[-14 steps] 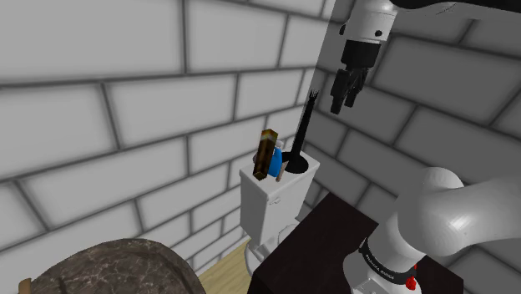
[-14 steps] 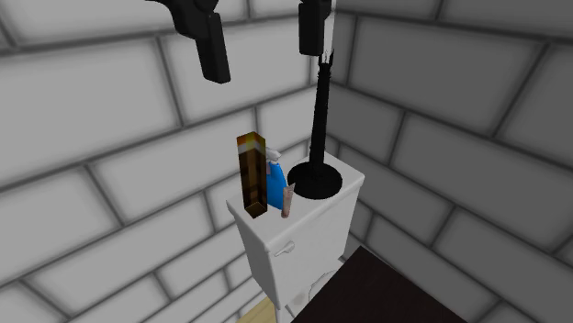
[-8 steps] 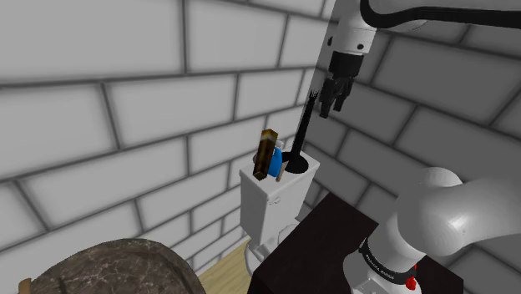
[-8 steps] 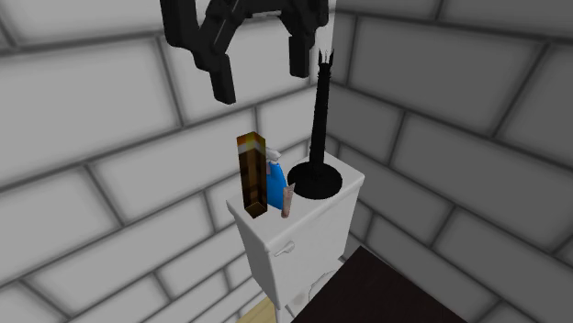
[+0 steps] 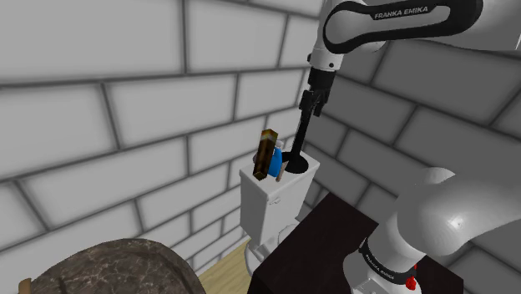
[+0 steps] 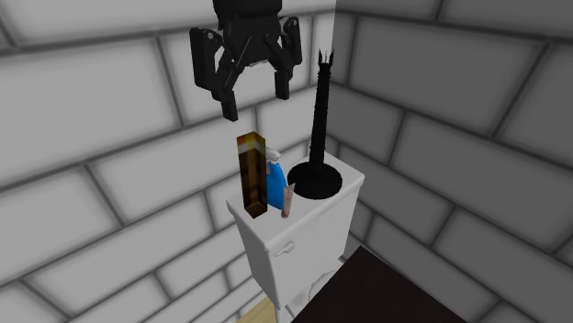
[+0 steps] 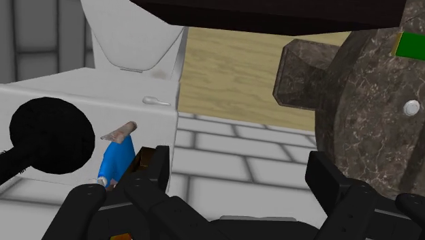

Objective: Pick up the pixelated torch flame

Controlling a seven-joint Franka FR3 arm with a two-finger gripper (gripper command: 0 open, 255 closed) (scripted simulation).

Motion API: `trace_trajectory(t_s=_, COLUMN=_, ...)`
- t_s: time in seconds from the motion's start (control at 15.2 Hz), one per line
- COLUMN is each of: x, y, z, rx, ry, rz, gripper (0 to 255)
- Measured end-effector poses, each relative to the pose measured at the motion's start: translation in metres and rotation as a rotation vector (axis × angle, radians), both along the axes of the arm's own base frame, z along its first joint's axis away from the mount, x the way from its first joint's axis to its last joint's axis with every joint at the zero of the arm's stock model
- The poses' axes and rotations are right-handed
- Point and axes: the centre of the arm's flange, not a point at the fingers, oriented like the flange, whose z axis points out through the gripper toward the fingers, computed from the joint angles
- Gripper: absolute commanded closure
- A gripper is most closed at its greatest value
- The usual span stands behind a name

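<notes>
Torch (image 6: 251, 174) upright on toilet tank (image 6: 308, 229), blue object (image 6: 274, 189) and black spire (image 6: 320, 119) beside.

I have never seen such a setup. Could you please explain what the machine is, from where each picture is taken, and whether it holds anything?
These are a simulator's renders of a white robot arm with a black two-finger gripper. The shoulder view is taken from beside the arm's dark stand. The second exterior view looks at the white toilet tank from nearer. The wrist view comes from a camera on the hand and looks along the gripper. On the tank's lid stand a tall brown-and-orange pixelated torch, a small blue object and a black spire on a round base. The gripper hangs above them, open, and holds nothing.
</notes>
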Motion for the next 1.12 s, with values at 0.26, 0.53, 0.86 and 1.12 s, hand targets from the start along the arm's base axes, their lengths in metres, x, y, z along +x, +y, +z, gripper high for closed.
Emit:
trace_trajectory(t_s=0.26, x=0.037, y=-0.025, z=-0.032, rx=0.002, ry=-0.005, rz=0.009, gripper=0)
trace_trajectory(t_s=0.53, x=0.069, y=-0.046, z=-0.060, rx=0.004, ry=-0.011, rz=0.018, gripper=0)
trace_trajectory(t_s=0.86, x=0.114, y=-0.073, z=-0.098, rx=0.006, ry=-0.018, rz=0.029, gripper=0)
trace_trajectory(t_s=1.12, x=0.151, y=-0.095, z=-0.131, rx=0.008, ry=-0.023, rz=0.038, gripper=0)
